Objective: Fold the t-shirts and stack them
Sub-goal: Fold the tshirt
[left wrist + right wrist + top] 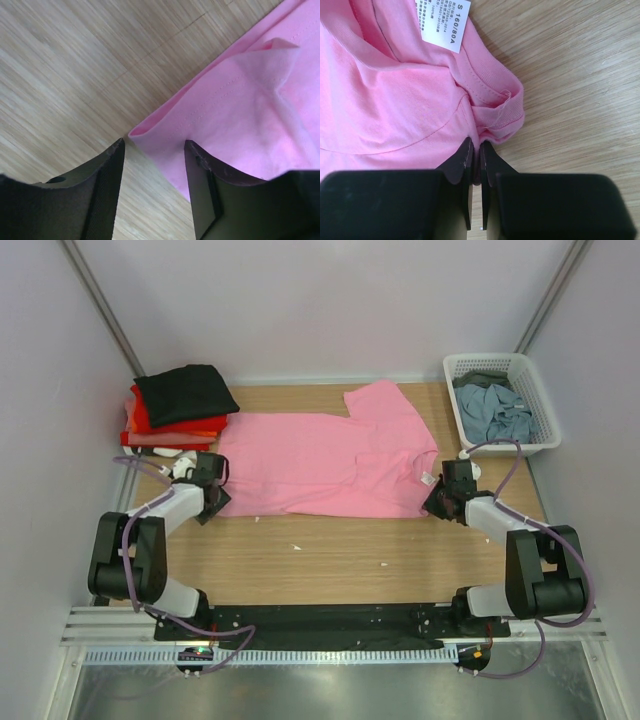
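Pink t-shirt (330,462) is laid flat at centre of worktop (330,550) for folding, neck end pinched by clenched jaws of right gripper (474,147), hem corner straddled by released jaws of left gripper (154,150), prob. pre-grasp.

bright pink t-shirt (320,465), white tag (442,22) with dark print; black shirt (187,392), red shirt (143,418), orange shirt (175,437); grey-blue shirt (497,412); white lattice basket (540,405); tan wood-grain surface (330,550).

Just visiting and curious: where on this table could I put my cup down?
The bare table strip between the pink t-shirt and the arm bases. Crowded: folded t-shirts far left, basket far right.
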